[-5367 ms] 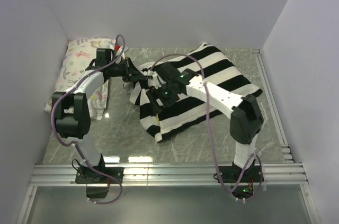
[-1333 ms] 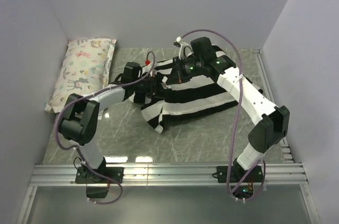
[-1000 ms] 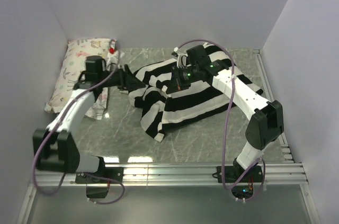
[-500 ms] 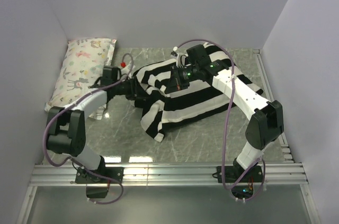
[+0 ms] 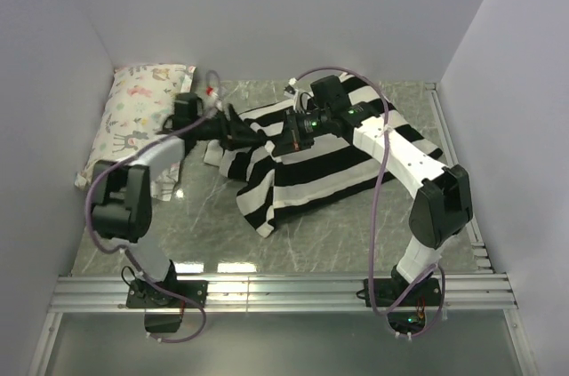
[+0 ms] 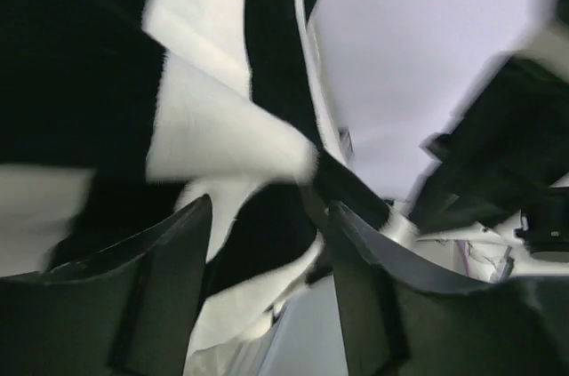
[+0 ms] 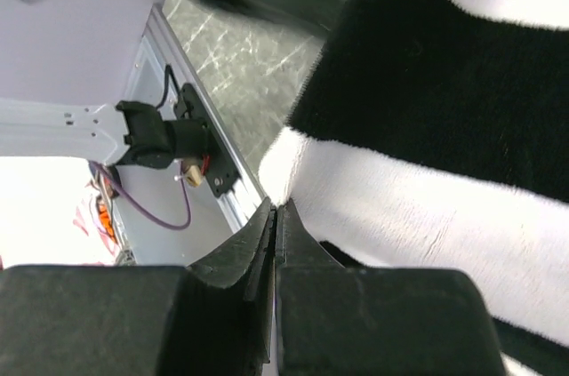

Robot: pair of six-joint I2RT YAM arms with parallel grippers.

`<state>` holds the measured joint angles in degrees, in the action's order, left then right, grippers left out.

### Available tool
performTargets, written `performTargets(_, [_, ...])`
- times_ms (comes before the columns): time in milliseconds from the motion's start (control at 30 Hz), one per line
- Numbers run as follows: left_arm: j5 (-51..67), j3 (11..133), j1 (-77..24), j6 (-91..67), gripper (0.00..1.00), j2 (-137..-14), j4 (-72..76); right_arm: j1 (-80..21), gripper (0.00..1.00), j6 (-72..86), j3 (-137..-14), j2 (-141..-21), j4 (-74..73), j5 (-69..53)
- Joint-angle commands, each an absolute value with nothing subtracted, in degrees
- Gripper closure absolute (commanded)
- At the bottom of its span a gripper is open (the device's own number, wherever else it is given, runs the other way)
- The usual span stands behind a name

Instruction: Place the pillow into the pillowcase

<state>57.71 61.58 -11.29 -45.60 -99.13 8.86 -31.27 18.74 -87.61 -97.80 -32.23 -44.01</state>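
From above: pillowcase point(image 5: 329, 167) heaped mid-bench point(image 5: 204, 225), toward the far edge, with left tool point(image 5: 238, 134) at its left end and right tool point(image 5: 292, 132) on a raised fold.
Left wrist: fingers point(image 6: 169, 296) parted, striped cloth between, grip unclear.
Right wrist: pinched shut on a white-stripe hem.

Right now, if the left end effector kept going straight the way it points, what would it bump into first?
The striped pillowcase. Its folds sit right ahead of the left end effector and seem to reach in between its open jaws, though the blur makes it hard to judge how close they are.
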Motion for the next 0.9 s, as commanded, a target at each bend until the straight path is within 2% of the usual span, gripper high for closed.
performTargets(0, [65.55,67.40,-1.69,-28.86,0.39,-89.31,-14.37,-31.82,1.00,22.23,-89.38,-101.15,-24.71,-44.12])
performTargets(33, [66.09,67.67,0.07,-23.00,0.36,-87.03,-19.29,-31.82,1.00,23.02,-90.17,-102.29,-23.74,-44.47])
performTargets(67, [66.35,67.85,5.74,-20.24,0.26,-86.23,-26.21,-32.25,1.00,24.07,-92.35,-105.18,-23.12,-44.47])
performTargets(233, [62.15,70.14,15.90,-10.29,0.23,-84.90,-36.21,-34.01,1.00,25.92,-105.52,-116.52,-21.27,-40.62])
performTargets(267, [61.62,70.14,17.21,-10.20,0.23,-84.82,-36.38,-34.01,1.00,26.10,-112.95,-120.89,-21.18,-39.91])
performTargets(400, [57.49,70.40,17.67,-7.65,0.21,-83.59,-36.56,-33.13,1.00,23.39,-124.17,-123.84,-21.44,-29.19])
performTargets(433, [56.44,70.84,17.49,-5.12,0.20,-83.67,-37.17,-33.22,0.96,20.59,-125.76,-123.92,-22.40,-29.44])
performTargets(533, [51.52,74.17,16.27,3.29,0.17,-85.25,-41.55,-32.87,0.41,14.01,-124.11,-120.34,-27.84,-30.32])
performTargets(567, [47.59,74.79,14.61,5.08,0.16,-85.43,-42.27,-32.70,0.28,11.36,-121.40,-117.19,-30.21,-29.45])
performTargets(633, [44.05,74.10,12.93,10.51,0.14,-84.91,-42.71,-30.95,0.23,3.31,-117.36,-113.14,-37.51,-26.82])
performTargets(767, [32.72,66.38,5.04,18.88,0.13,-82.10,-40.61,-25.50,0.11,-9.29,-95.40,-96.09,-41.57,-17.78])
performTargets(867, [25.42,59.60,-1.37,21.53,0.13,-80.51,-38.94,-19.37,0.11,-17.65,-84.16,-89.15,-43.94,-6.00])
